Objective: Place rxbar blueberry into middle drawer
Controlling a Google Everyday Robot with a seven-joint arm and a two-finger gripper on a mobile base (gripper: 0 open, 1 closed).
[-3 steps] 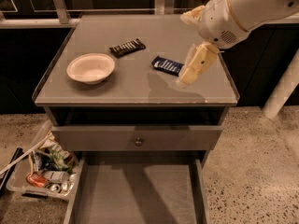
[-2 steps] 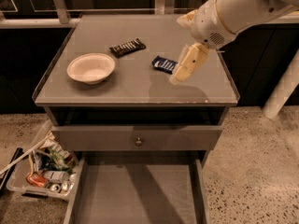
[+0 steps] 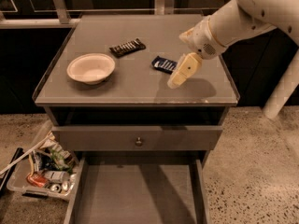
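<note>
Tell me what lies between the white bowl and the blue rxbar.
Only bare cabinet top, in the camera view; the dark bar lies farther back. The gripper hovers close beside the rxbar blueberry.

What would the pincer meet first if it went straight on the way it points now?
Probably the cabinet top, just in front of the rxbar blueberry. The pincer hovers beside the bar, angled down at the surface. Depth is unclear, so it might clip the bar's near edge.
</note>
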